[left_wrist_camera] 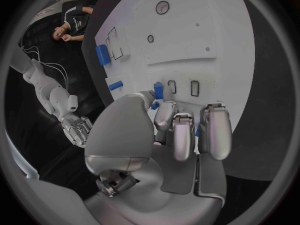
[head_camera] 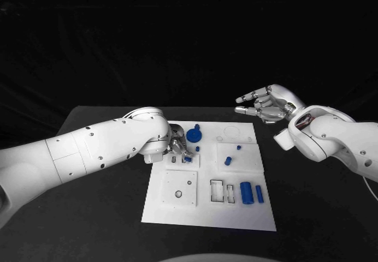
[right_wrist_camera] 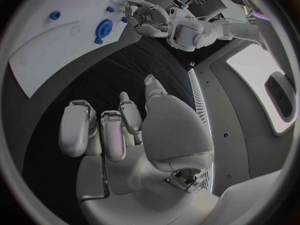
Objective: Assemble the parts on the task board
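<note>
Left hand on the white board, right hand raised off it.
White board (head_camera: 206, 213) sits centre frame on the black table (head_camera: 102, 218), cut with rectangular slots and round holes. Blue parts: a gear (head_camera: 194, 132) upper centre, a peg (head_camera: 228, 161) mid right, two cylinders (head_camera: 251, 192) lower right. Left hand (head_camera: 178, 146) presses down at the board's upper left, pinching a small blue piece (left_wrist_camera: 158, 90). Right hand (head_camera: 266, 105), upper right, holds nothing, fingers loosely spread.

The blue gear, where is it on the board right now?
In the head view, the blue gear sits at the far edge of the task board, just beside the left hand and left of the round recess.
</note>
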